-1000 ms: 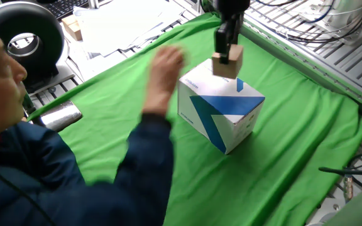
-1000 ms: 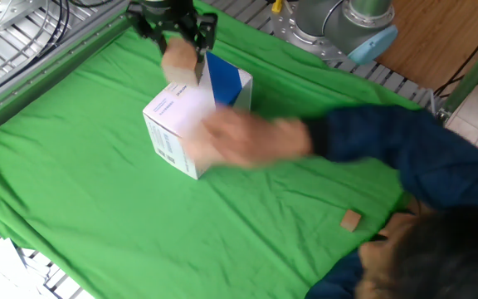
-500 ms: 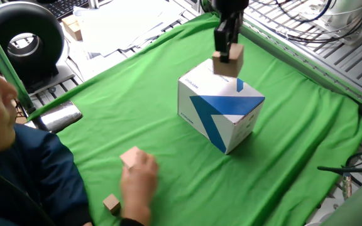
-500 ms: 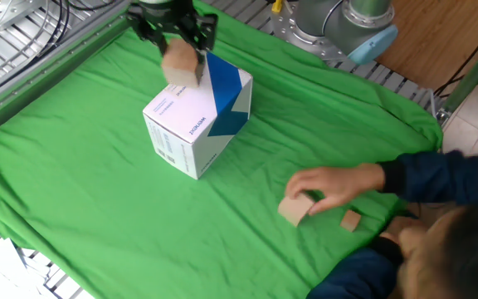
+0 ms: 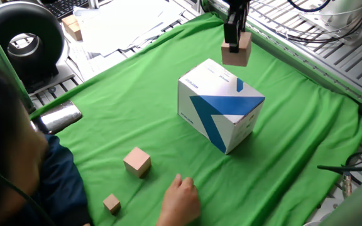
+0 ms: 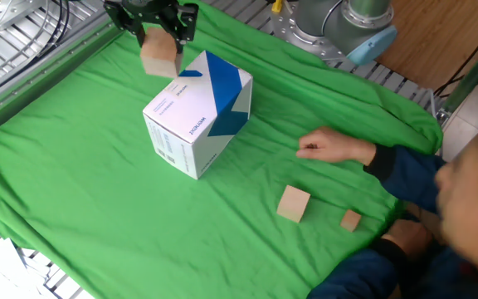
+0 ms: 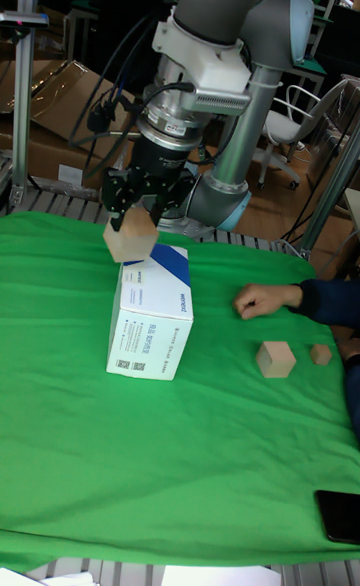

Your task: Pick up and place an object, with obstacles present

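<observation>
While gripped by the fingers (image 7: 131,214), the wooden cube (image 7: 130,239) hangs slightly tilted.

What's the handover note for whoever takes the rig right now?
Gripper: shut on the cube, held in the air near the box's top edge, apparently not touching it.
Box: sits mid-cloth.
Second cube and a small block lie on the cloth near a person's hand.
Done: cube picked up.
Left: carry it past the box and set it down. Mind the hand.
</observation>
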Motion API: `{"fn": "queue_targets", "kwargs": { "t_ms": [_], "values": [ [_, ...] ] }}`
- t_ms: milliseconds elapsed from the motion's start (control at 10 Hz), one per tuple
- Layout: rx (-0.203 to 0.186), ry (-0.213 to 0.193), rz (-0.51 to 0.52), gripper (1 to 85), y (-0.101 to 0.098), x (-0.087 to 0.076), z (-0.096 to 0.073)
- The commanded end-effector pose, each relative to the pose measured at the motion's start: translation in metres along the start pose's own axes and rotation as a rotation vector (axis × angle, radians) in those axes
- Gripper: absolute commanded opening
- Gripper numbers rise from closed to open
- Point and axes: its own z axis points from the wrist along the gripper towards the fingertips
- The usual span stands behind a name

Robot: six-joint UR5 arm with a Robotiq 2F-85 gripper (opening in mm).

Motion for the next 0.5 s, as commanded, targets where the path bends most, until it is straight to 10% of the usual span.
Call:
{"fn": "queue_targets", "kwargs": {
  "t_ms": [0, 200, 300, 400],
  "values": [
    [-0.083, -0.055, 0.012, 1.3, 0.019, -0.013, -0.003],
    [-0.136, -0.062, 0.025, 1.3, 0.033, -0.015, -0.005],
    [-0.234, -0.057, 0.088, 1.3, 0.062, -0.017, -0.012],
    [-0.254, -0.041, 0.149, 1.3, 0.101, -0.024, -0.027]
  ]
}}
